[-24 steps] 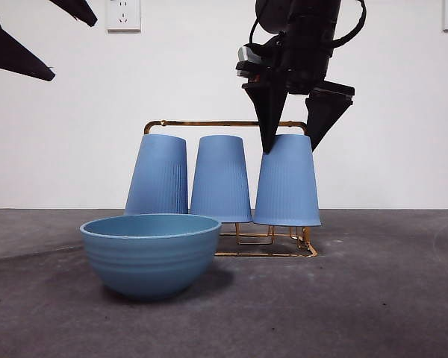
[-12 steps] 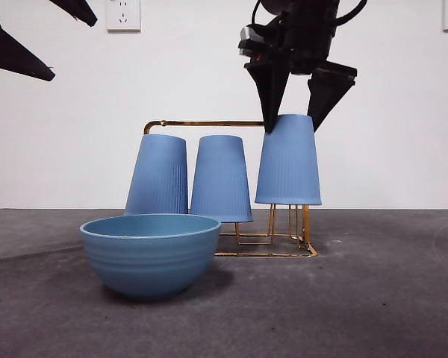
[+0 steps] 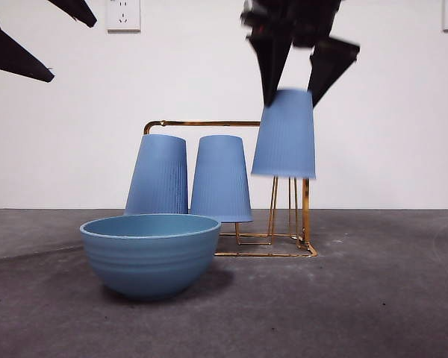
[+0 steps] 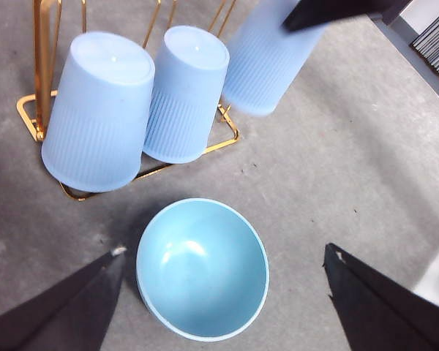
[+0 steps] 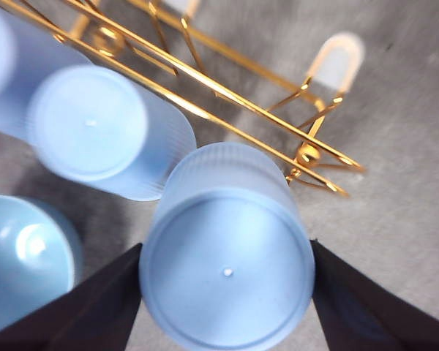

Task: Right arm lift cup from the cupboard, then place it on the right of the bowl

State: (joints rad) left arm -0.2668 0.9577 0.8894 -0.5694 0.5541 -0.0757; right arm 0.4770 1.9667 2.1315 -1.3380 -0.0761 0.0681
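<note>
My right gripper [image 3: 295, 86] [image 5: 227, 292] is shut on the upturned blue cup [image 3: 284, 134] [image 5: 227, 274] [image 4: 262, 62], holding it by its base in the air above the right end of the gold cupboard [image 3: 272, 224] [image 5: 205, 80] [image 4: 36, 66]. The cup's rim hangs around the tops of the wire pegs. Two more blue cups [image 3: 158, 175] [image 3: 221, 179] rest upside down on the cupboard's left and middle pegs. The light-blue bowl [image 3: 151, 253] [image 4: 203, 268] [image 5: 22, 256] stands in front of them, to the left. My left gripper [image 4: 219, 307] is open, high above the bowl.
The grey table [image 3: 373, 298] stretches bare to the right of the bowl and in front of the cupboard. A white wall with sockets [image 3: 123, 15] closes the back. The left arm's black tips [image 3: 15, 48] show at the top left corner.
My right gripper has risen with the right-hand cup, lifting it from low on its pegs until the pegs stand bare below its rim. The bowl and the other cups have not moved.
</note>
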